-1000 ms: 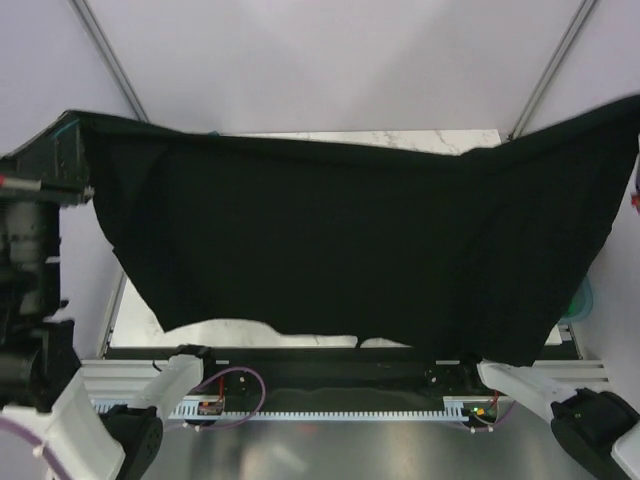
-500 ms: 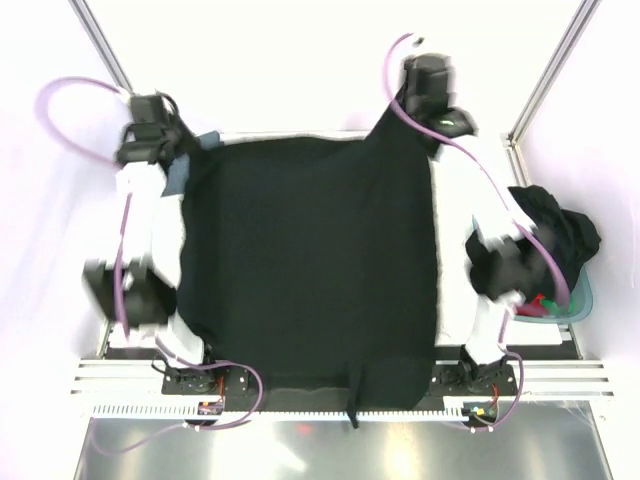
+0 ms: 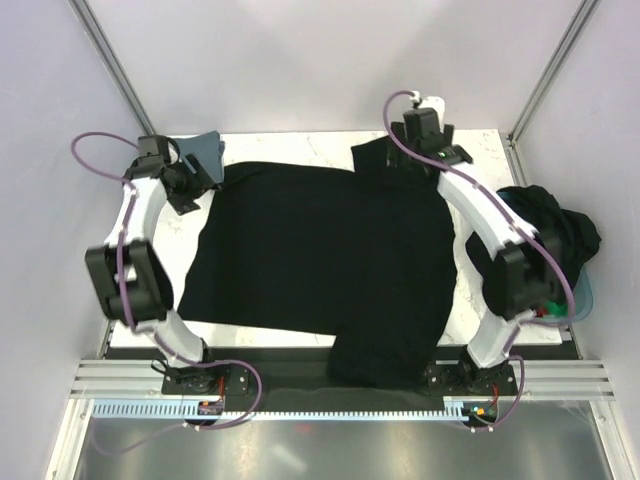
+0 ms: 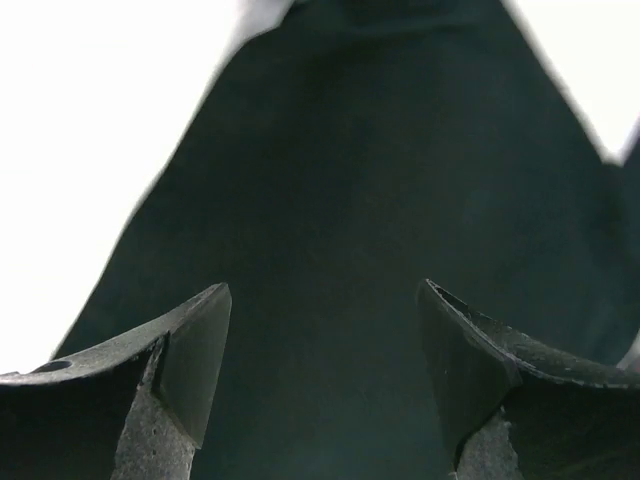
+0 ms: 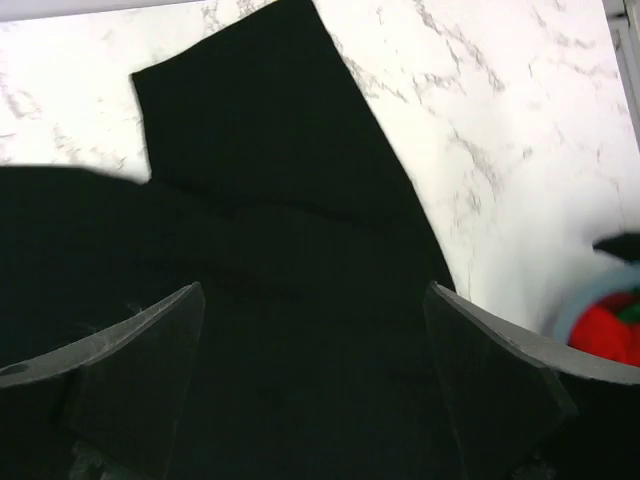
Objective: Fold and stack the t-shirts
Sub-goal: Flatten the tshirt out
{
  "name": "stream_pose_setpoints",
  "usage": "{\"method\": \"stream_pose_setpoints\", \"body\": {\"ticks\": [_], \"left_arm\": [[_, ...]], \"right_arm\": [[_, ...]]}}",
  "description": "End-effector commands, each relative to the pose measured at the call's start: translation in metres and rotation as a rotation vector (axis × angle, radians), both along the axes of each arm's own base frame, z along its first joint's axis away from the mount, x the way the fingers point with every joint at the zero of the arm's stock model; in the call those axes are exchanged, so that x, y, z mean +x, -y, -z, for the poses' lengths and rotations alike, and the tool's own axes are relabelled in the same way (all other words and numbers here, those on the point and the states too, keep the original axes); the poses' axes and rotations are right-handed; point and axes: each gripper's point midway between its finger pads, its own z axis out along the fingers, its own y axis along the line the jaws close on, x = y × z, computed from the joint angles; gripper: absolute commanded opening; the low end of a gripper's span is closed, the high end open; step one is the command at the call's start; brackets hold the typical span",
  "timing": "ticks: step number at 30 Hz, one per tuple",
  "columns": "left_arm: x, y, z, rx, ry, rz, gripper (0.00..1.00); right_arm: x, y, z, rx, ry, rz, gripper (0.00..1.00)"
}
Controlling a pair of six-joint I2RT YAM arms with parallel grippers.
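A black cotton t-shirt [image 3: 320,250] is lying spread flat over the middle of the white marble table [image 3: 290,147]. One short sleeve is hanging a little over the near edge, and the other is pointing toward the far right corner. I think it is laid out like this so that the folding can begin from a smooth shape.

The left gripper [image 3: 198,176] is moving above the far left corner, by the far end of the shirt's lower hem and just beside a grey-blue piece of cloth [image 3: 207,150]. In the left wrist view its fingers [image 4: 190,350] are standing wide apart with only dark fabric under them. The right gripper [image 3: 418,150] is moving near the far edge, above the sleeve there. Its fingers [image 5: 150,350] are also spread wide and are carrying nothing. Both seem to be moving over the shirt, probably to the places to pinch for the first fold.

At the right edge a heap of black clothes [image 3: 555,225] is resting on a teal plastic basket [image 3: 583,295], maybe the next shirts.

I am not finding any brand, label or readable writing.
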Motion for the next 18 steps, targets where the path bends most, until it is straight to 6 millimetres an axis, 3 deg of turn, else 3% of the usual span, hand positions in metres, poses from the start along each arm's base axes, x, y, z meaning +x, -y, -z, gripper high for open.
{"method": "stream_pose_setpoints", "body": {"ticks": [1, 3, 4, 8, 9, 11, 12, 14, 15, 16, 17, 18], "left_arm": [[-0.017, -0.001, -0.039, 0.072, 0.132, 0.021, 0.81], [-0.032, 0.004, -0.020, 0.057, 0.102, 0.025, 0.80], [-0.037, 0.007, -0.016, 0.043, 0.099, 0.032, 0.80], [-0.064, 0.020, 0.019, -0.018, 0.051, 0.028, 0.78], [-0.064, 0.022, 0.022, -0.036, 0.059, 0.021, 0.78], [-0.075, 0.028, 0.038, -0.072, 0.023, 0.010, 0.76], [-0.074, 0.031, 0.037, -0.097, 0.037, -0.012, 0.76], [-0.086, 0.037, 0.053, -0.139, 0.018, -0.043, 0.74], [-0.088, 0.041, 0.049, -0.173, 0.046, -0.071, 0.73], [-0.086, 0.041, 0.048, -0.179, 0.081, -0.079, 0.72], [-0.098, 0.042, 0.063, -0.179, 0.048, -0.099, 0.71], [-0.102, 0.041, 0.067, -0.178, 0.044, -0.118, 0.71]], "right_arm": [[-0.039, -0.007, 0.002, 0.185, 0.014, 0.009, 0.98], [-0.055, -0.011, 0.019, 0.225, -0.029, -0.007, 0.98], [-0.066, -0.012, 0.042, 0.240, -0.089, -0.019, 0.98], [-0.074, -0.014, 0.086, 0.314, -0.215, -0.009, 0.98], [-0.073, -0.014, 0.103, 0.319, -0.262, -0.005, 0.98], [-0.065, -0.012, 0.113, 0.359, -0.298, -0.005, 0.98], [-0.063, -0.012, 0.132, 0.362, -0.346, 0.001, 0.98], [-0.050, -0.008, 0.135, 0.374, -0.357, 0.012, 0.98], [-0.046, -0.006, 0.151, 0.363, -0.396, 0.018, 0.98], [-0.033, 0.001, 0.145, 0.362, -0.377, 0.033, 0.98], [-0.032, 0.006, 0.163, 0.347, -0.429, 0.053, 0.98], [-0.027, 0.010, 0.166, 0.348, -0.435, 0.063, 0.98]]}}
